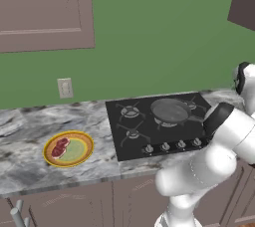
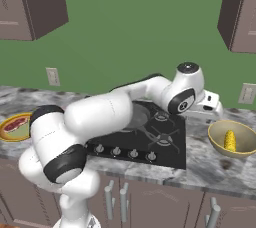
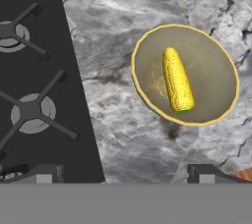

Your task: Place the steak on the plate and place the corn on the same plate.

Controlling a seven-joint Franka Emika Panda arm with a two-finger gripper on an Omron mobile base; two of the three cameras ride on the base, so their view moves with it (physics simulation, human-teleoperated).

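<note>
The steak [image 1: 61, 147] already lies on the plate [image 1: 83, 157], toward its left side, and the plate sits on the table [image 1: 30, 136] near its front edge, left of the cooktop [image 1: 159, 126]. So the first half of the job looks done, and the corn is the step in hand.

The corn [image 3: 177, 79] lies lengthwise in a tan bowl [image 3: 216, 61] on the table to the right of the cooktop, well apart from the plate, with the whole cooktop between them. A grey pan [image 1: 170, 110] rests on the centre burner.

The end effector [image 3: 125, 174] hangs above the bare table between the cooktop's right edge and the bowl, not yet over the corn. Its two fingertips [image 3: 44, 173] stand wide apart with nothing between them.

The next move, as I judge it, calls for shifting the end effector over the bowl until the cob sits between the fingers, turning the wrist so they close across the cob's width, not along it, then descending inside the bowl's rim. The rounded cob may roll on the curved bowl floor, so a centred grip matters. After that comes a long carry across the cooktop to the plate, setting the corn down beside the steak.
</note>
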